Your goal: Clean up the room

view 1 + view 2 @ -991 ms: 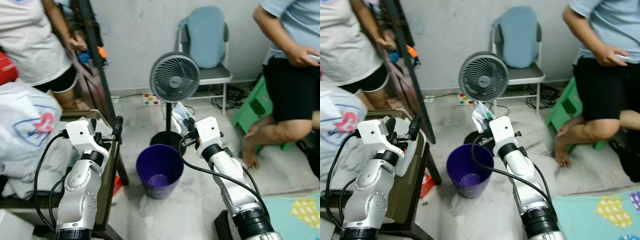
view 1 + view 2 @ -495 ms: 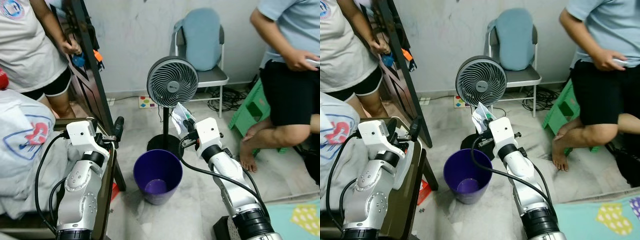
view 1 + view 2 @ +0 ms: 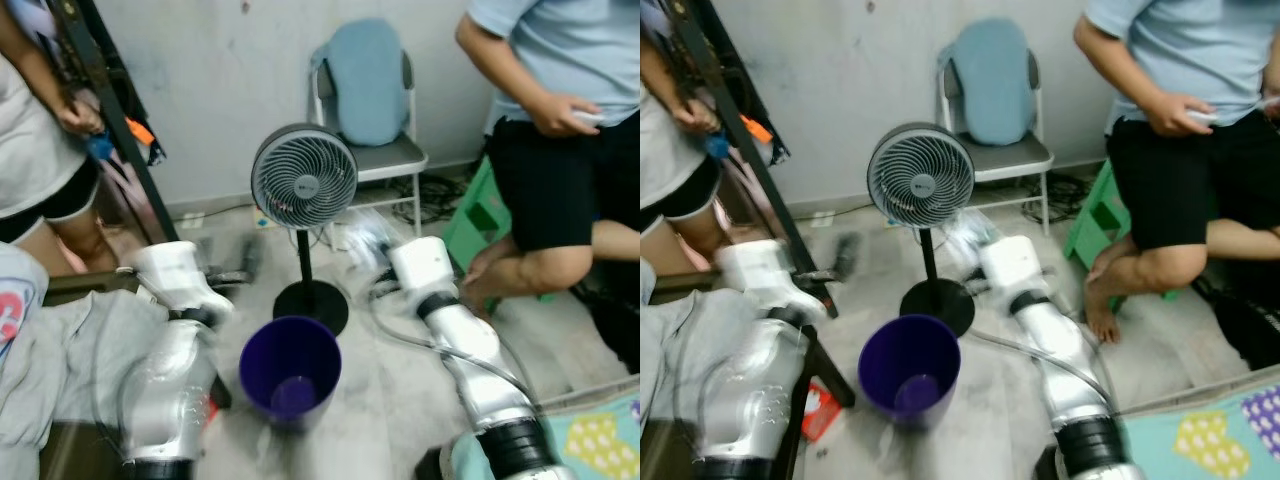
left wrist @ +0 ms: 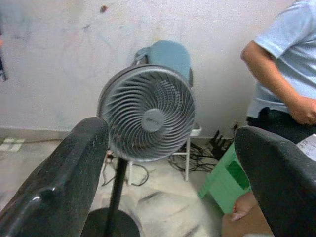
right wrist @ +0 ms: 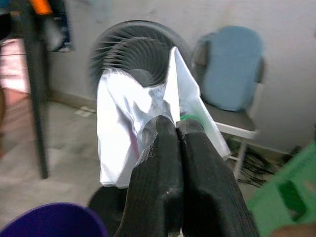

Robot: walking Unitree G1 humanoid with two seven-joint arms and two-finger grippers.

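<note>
1. Both arms are smeared by blur in the eye views; the clear plastic wrapper (image 3: 362, 232) there is only a pale smudge.
2. The right gripper (image 5: 177, 127) is clenched on the wrapper (image 5: 129, 129), a crumpled white-clear sheet with a green speck, rising above its fingertips, with the fan (image 5: 133, 54) behind and the purple bin (image 3: 290, 368) below, to its left.
3. The left gripper (image 4: 170, 148) is released, fingers (image 4: 59, 182) wide apart, facing the fan (image 4: 147, 113).
4. The fan's hub badge is unreadable.
</note>
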